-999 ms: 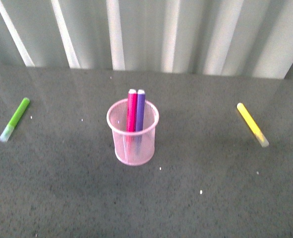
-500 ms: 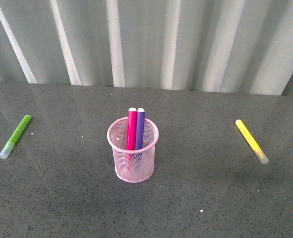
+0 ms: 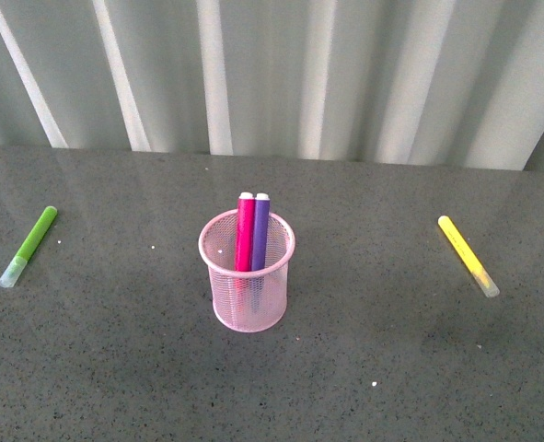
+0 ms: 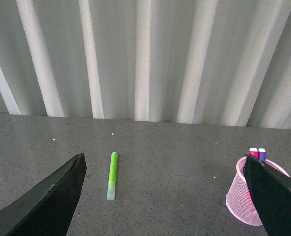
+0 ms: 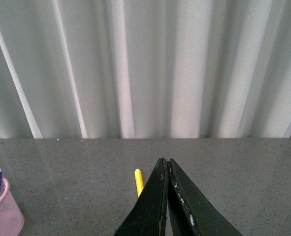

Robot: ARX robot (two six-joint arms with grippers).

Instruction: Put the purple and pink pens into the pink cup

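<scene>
Both the pink pen [image 3: 245,230] and purple pen [image 3: 260,230] are seated upright in the pink cup [image 3: 247,295], well clear of the spread left gripper [image 4: 165,196] and the pressed-together, empty right gripper [image 5: 166,196], so the task is judged complete.

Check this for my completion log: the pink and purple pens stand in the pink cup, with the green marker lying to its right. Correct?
Not quite. The front view shows the green marker lying to the left of the pink cup; the yellow marker lies on the right. The pink pen and purple pen do stand in the cup.
</scene>
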